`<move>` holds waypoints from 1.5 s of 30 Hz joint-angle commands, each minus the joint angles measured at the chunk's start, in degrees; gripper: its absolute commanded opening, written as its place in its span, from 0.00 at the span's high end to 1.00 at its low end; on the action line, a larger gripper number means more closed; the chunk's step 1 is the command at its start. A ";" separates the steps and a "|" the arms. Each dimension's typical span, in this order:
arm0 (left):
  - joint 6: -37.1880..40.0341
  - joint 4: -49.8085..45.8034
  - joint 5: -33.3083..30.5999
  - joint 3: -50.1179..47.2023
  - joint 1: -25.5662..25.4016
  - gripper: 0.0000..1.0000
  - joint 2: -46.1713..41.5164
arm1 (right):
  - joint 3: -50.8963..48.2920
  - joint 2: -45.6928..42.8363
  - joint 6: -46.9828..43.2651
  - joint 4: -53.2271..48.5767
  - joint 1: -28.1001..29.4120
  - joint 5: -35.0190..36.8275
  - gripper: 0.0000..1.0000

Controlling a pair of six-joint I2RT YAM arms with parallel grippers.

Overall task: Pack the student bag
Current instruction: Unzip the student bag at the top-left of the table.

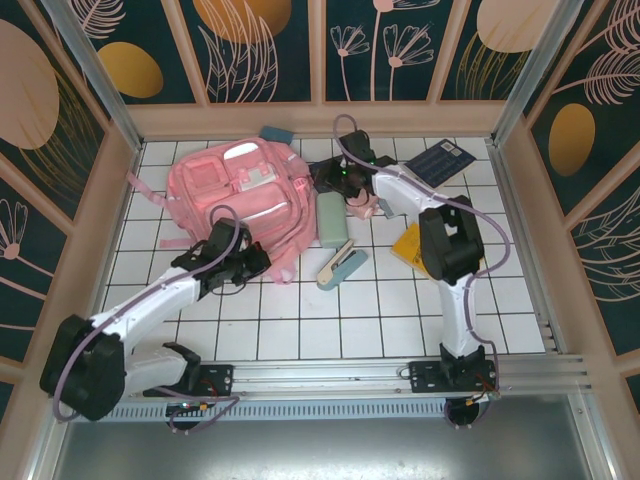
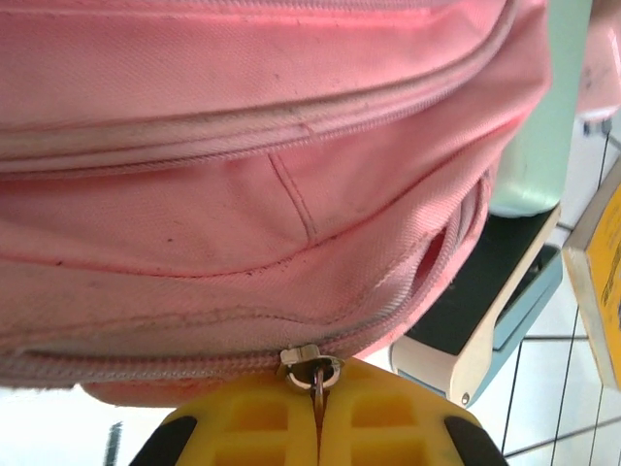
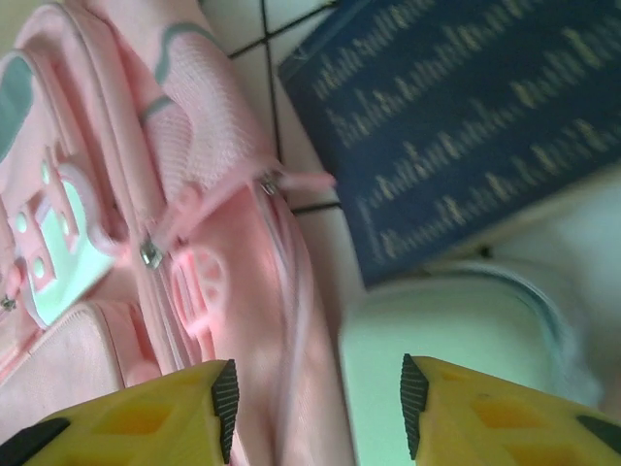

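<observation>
**No Legible Writing Anywhere**

Nothing could be read in any view. The dark blue book (image 3: 466,126), lying near the student bag (image 3: 194,291) on its right, carried rows of pale printed marks across its cover. They were too blurred to give a single letter or number. The yellow book (image 2: 600,282), also to the right of the bag, showed a few small blue marks along its edge, and these were equally unreadable. The pale patch (image 3: 58,257) on the bag's front bore only a few round spots, with no lettering that could be made out.

Case (image 1: 331,222) lies beside student bag (image 1: 225,190) (its right).
</observation>
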 commanded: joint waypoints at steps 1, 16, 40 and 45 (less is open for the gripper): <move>3.34 5.12 4.80 4.53 -1.52 1.00 3.33 | -7.33 -7.87 4.87 3.74 3.39 -0.12 0.49; 12.01 -2.39 8.56 7.54 -2.38 1.00 5.79 | -17.08 -7.01 19.39 6.77 17.24 1.20 0.53; 17.34 -33.15 -27.48 14.03 3.73 1.00 13.80 | -13.00 -7.94 7.11 2.99 7.59 7.64 1.00; 17.44 -32.11 -28.29 16.08 3.90 1.00 16.02 | -8.58 -7.55 2.14 1.02 4.98 8.47 1.00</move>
